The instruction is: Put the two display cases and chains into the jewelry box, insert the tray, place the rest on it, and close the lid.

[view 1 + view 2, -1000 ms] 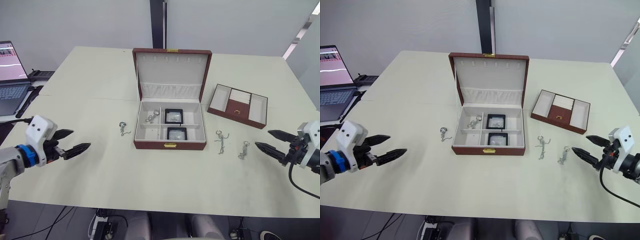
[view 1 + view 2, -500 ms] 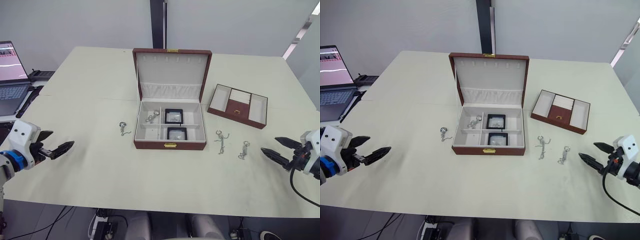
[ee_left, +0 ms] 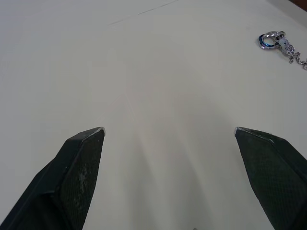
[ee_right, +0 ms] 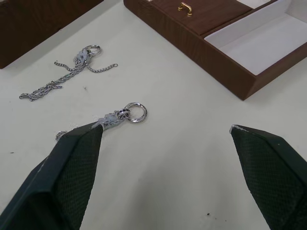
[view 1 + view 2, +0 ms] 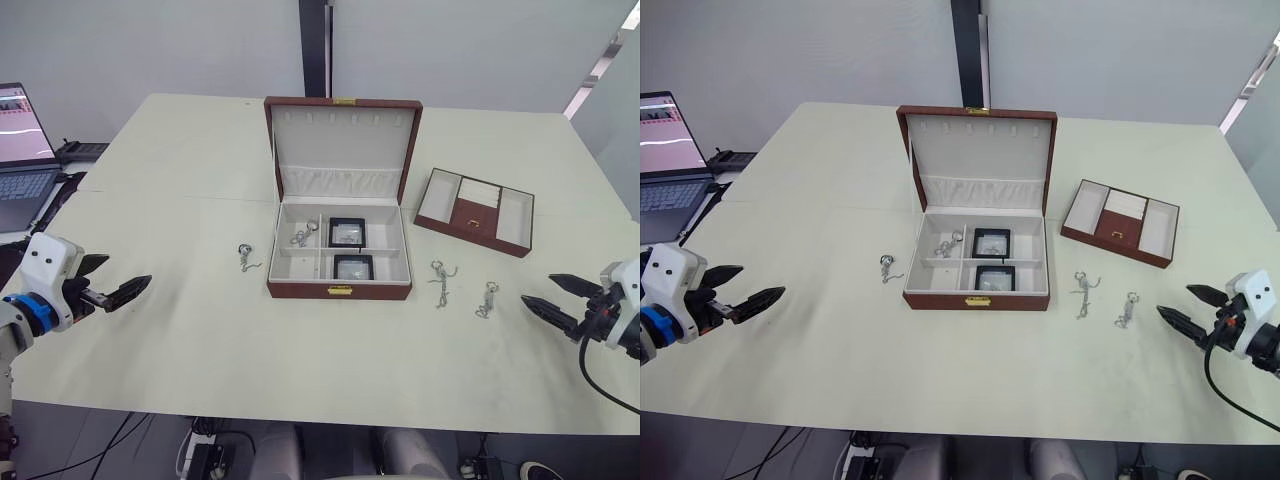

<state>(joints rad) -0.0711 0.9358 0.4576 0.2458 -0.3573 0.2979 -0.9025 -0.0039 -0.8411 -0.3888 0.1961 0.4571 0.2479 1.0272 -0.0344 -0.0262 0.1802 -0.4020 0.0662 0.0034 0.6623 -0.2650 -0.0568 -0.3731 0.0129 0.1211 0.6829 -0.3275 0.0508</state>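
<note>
Both grippers pulled back toward table edges | left gripper (image 5: 122, 293) jaws apart | right gripper (image 5: 549, 297) jaws apart | cases (image 5: 347, 232) in box (image 5: 340, 290) | three chains (image 5: 441, 278) on table (image 5: 200, 330) | tray (image 5: 475, 211) right of box

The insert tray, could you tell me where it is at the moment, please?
The insert tray sits on the table on the robot's right, just beyond the open jewelry box and behind the two loose chains.
</note>
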